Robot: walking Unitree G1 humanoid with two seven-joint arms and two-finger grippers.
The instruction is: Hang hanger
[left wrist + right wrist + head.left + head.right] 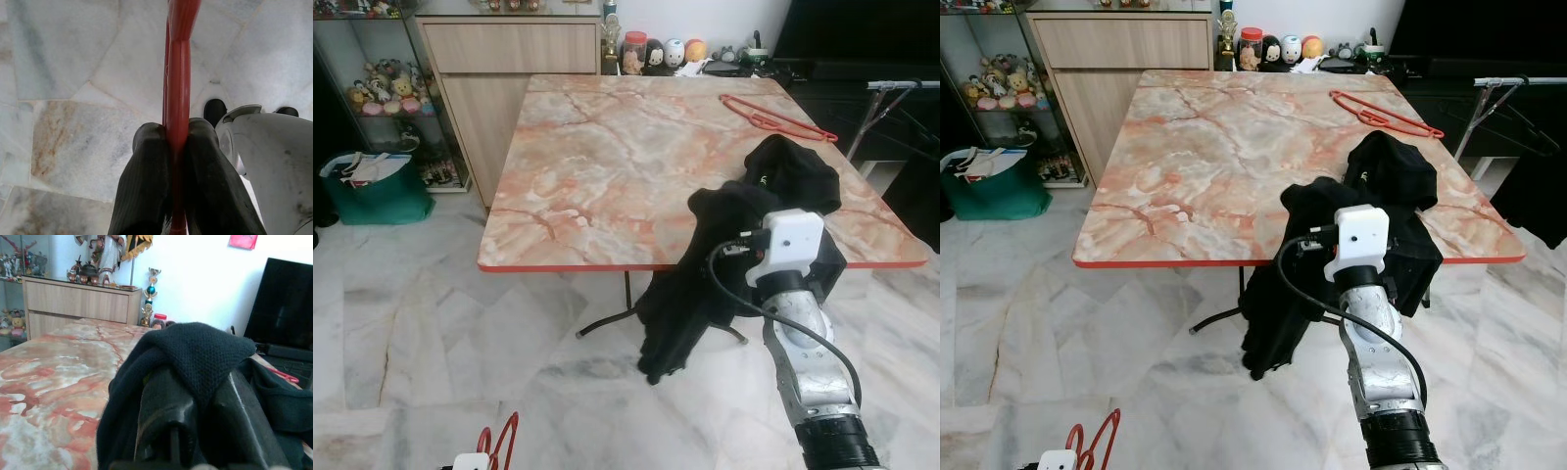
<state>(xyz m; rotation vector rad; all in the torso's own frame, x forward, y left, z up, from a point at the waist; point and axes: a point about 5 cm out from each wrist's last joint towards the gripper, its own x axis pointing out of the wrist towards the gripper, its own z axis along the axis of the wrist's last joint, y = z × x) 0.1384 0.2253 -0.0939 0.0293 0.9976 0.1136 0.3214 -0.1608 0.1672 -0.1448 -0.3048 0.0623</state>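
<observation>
A red hanger (178, 98) is pinched in the jaws of the left gripper (178, 147), low above the floor. A black garment (744, 245), draped over the surface's near right edge, is clamped by the right gripper (195, 396). Nothing is hung yet; a rack (1518, 83) is seen beyond the far right corner.

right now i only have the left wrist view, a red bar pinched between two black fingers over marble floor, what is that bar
Observer: It is a red hanger, held low by the left hand near the floor.
Operator: where's the shirt
Observer: A black garment drapes over the near edge of the marble table; the right hand is shut on a fold of it.
Operator: any other hanger around
Observer: Yes, a second red hanger lies flat on the table's far right part.
</observation>
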